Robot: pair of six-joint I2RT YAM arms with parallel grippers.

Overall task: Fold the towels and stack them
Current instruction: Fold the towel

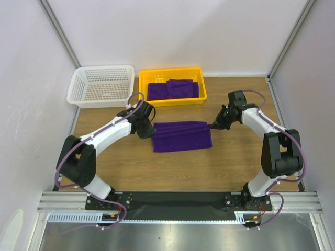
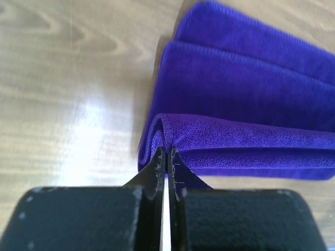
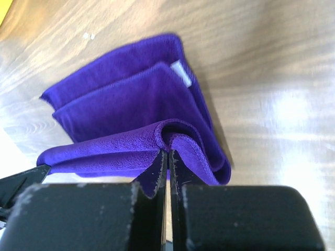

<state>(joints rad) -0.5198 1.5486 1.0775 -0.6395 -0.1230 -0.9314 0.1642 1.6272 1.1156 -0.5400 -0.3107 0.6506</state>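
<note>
Left end effector (image 2: 166,157) and right end effector (image 3: 167,157) each pinch closed on an end fold of the purple towel (image 1: 181,137), lying mid worktop (image 1: 235,162). Soft, light and floppy, it is likely best held at both ends.

Towel (image 1: 181,136) lying mid-tabletop (image 1: 230,162); left gripper (image 1: 151,133) sitting at its left end, right gripper (image 1: 212,125) at its right. Tray (image 1: 172,70) sitting behind, holding more towels (image 1: 172,90); basket (image 1: 102,89) sitting left of tray.

White mesh basket (image 1: 102,68) sits upright at the back left of my wooden table (image 1: 209,167). Yellow tray (image 1: 171,70) is just right of it, with a small gap. White wall (image 1: 167,31) stands behind both. Light glares on the wood.
</note>
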